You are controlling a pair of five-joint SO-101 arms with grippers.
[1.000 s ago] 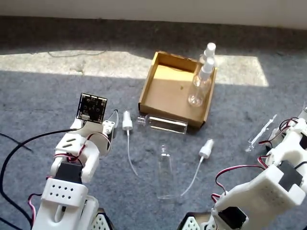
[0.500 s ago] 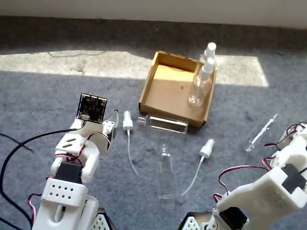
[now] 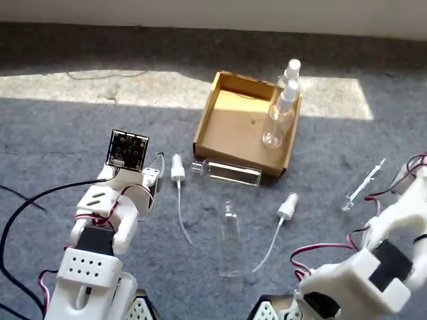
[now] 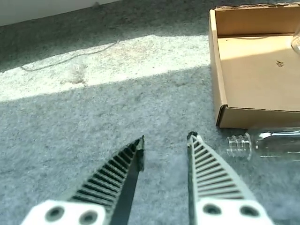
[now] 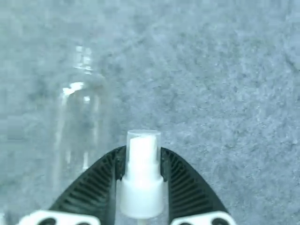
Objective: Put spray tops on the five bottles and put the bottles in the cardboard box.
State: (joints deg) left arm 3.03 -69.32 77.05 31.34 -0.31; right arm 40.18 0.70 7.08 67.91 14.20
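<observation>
A grey carpet (image 3: 60, 140), sunlit in a band towards twelve o'clock, is the surface. At eight o'clock the left pincer (image 4: 166, 138) hangs open, a loose white plastic spray top (image 3: 176, 168) just beside it. At twelve o'clock the shallow brown cardboard box (image 3: 233, 157) holds two clear plastic bottles (image 3: 275, 120), capped and standing. At three o'clock the right pincer (image 5: 142, 151) grips a second white spray top (image 5: 142, 187) beside a clear uncapped bottle (image 5: 79, 126) lying flat. The top should meet that neck squarely, I judge, before any push.
</observation>
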